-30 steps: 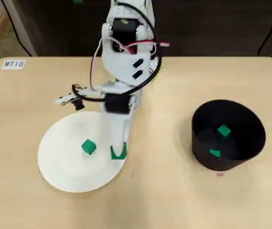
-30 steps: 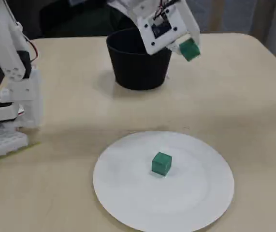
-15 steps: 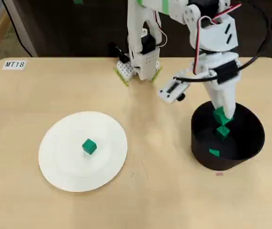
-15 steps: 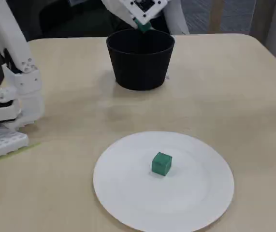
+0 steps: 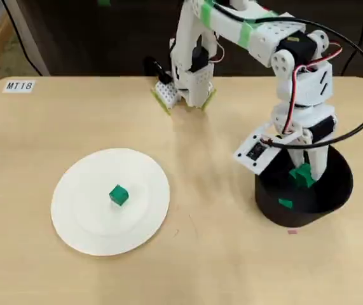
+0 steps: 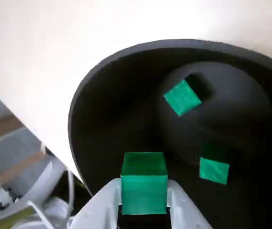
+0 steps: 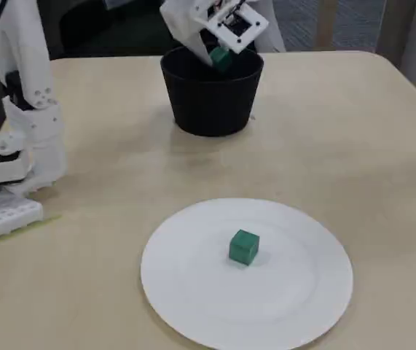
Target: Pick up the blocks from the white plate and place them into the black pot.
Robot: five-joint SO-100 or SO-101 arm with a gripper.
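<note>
Two blocks (image 6: 182, 97) lie in pot (image 6: 107, 114); third block (image 6: 144, 183) clamped in pincer (image 6: 144, 200) above pot opening. Fourth block (image 5: 119, 195) sits mid-plate (image 5: 79, 222), well apart on tabletop (image 5: 232, 267).

A white label (image 5: 20, 86) on the table (image 5: 232, 254) reads "MT18"

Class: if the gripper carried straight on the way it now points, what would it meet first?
Probably the bare floor of the round matte black pot; the gripper, holding a green cube, points down into it, though depth is unclear.
</note>
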